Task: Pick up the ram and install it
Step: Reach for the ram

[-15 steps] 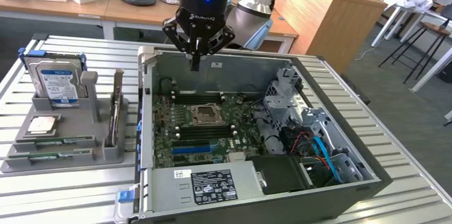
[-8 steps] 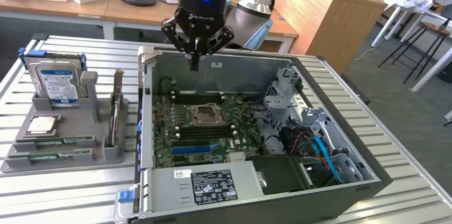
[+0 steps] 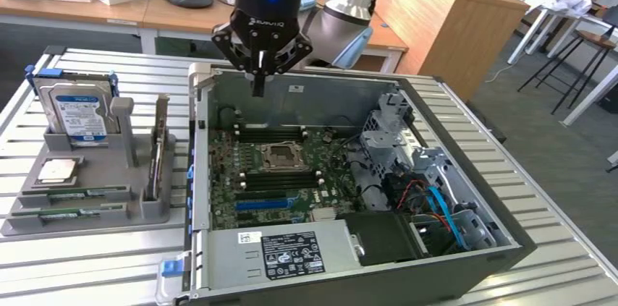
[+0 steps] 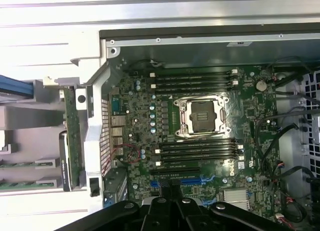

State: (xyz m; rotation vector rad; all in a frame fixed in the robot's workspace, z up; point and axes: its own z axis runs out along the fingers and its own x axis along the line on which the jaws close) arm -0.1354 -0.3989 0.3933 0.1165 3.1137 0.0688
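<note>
Two green ram sticks (image 3: pixel 85 192) (image 3: pixel 66 213) lie in slots at the front of a grey holder (image 3: pixel 145 212), at the exterior view's left. In the wrist view the same ram sticks (image 4: pixel 20 163) (image 4: pixel 20 184) show at the edge. My gripper (image 3: pixel 259 90) hangs over the back wall of the open computer case (image 3: pixel 502 248), well away from the holder. Its fingers (image 4: pixel 170 193) are pressed together and shut with nothing between them. Below lies the motherboard (image 3: pixel 289 190) with empty dark memory slots (image 4: pixel 197 81) (image 4: pixel 200 150) on both sides of the CPU socket (image 4: pixel 202 116).
On the holder stand a silver hard drive (image 3: pixel 82 114) with a blue-white label, an upright expansion card (image 3: pixel 158 148) and a small chip (image 3: pixel 58 170). Inside the case are a power supply (image 3: pixel 289 252), drive cages (image 3: pixel 406 139) and cables. Everything rests on a slatted metal table (image 3: pixel 97 270).
</note>
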